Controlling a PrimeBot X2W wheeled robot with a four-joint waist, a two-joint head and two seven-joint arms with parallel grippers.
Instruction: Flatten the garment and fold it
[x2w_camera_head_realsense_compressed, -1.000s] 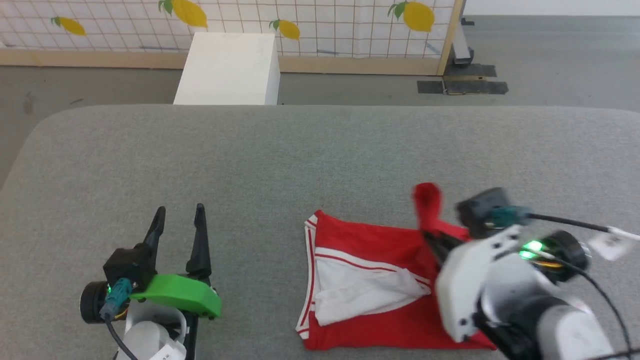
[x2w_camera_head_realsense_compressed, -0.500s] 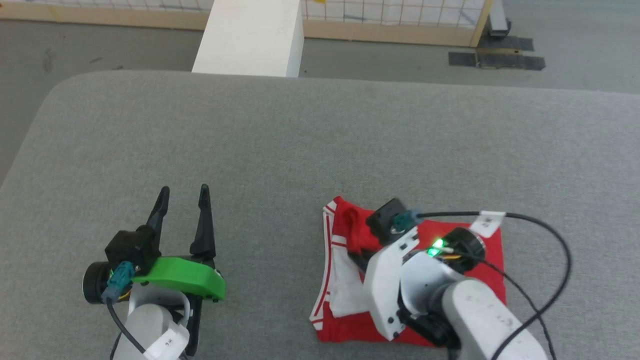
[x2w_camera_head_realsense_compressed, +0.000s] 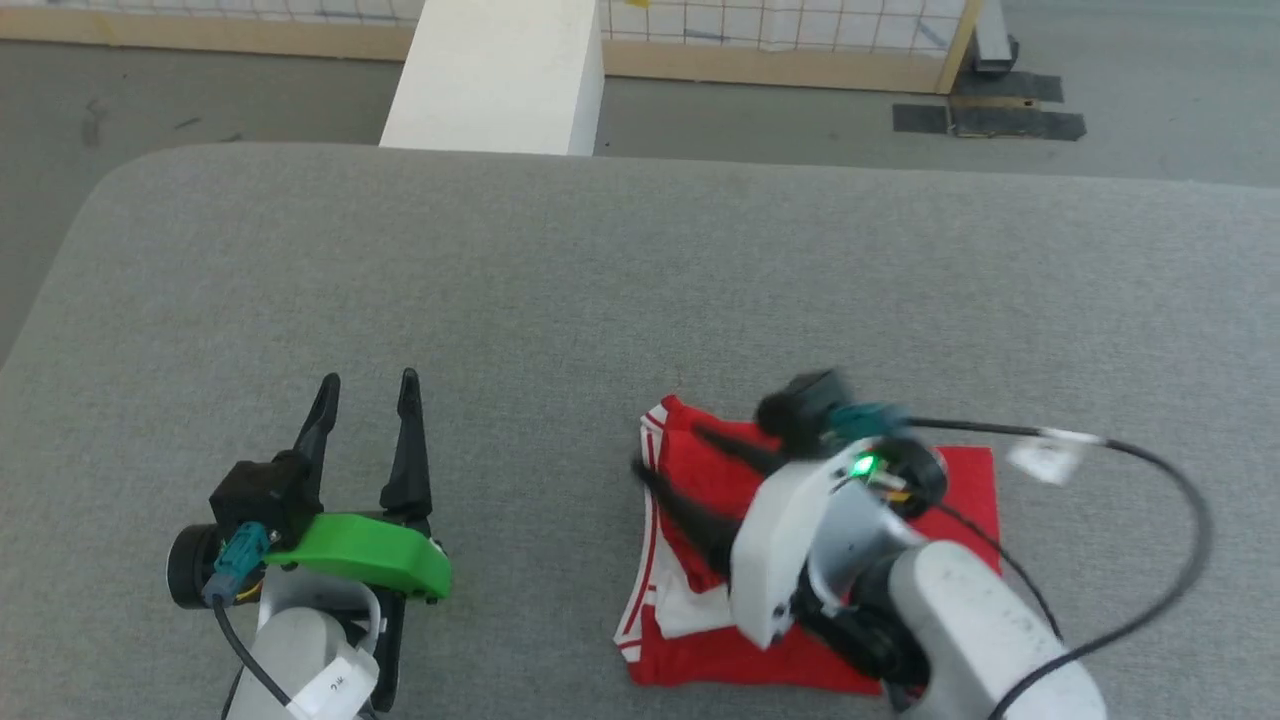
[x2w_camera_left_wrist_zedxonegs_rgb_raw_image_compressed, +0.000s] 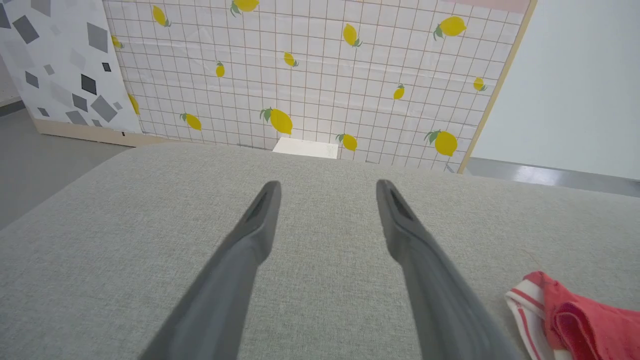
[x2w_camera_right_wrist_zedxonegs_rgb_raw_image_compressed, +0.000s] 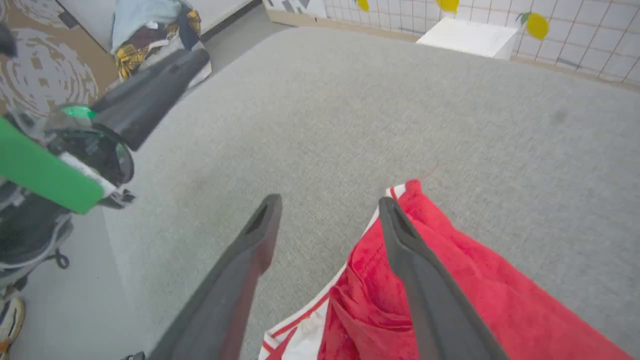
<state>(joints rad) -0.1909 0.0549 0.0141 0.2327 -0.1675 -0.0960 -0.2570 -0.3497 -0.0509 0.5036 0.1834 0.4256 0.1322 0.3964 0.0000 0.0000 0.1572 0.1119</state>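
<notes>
Head view: right pincer (x2w_camera_head_realsense_compressed: 670, 450), fingers spread and empty, hangs over the folded garment's (x2w_camera_head_realsense_compressed: 970, 480) left edge, well clear of it; the cloth lies beneath and behind. Left pincer (x2w_camera_head_realsense_compressed: 368, 380), likewise spread, stands well apart above the surface (x2w_camera_head_realsense_compressed: 600, 280).

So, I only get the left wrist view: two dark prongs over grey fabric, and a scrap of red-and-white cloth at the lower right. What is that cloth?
Observer: The head view shows the whole of it: the garment, a red shirt with white panels, lies folded into a rough rectangle on the grey surface.
Operator: Is anything holding it?
Observer: No. The right pincer stands open at its striped edge, one finger over the red cloth, the other over bare grey.
Operator: Anything else around?
Observer: A heap of clothes sits beyond the surface's edge, in the right wrist view.
</notes>
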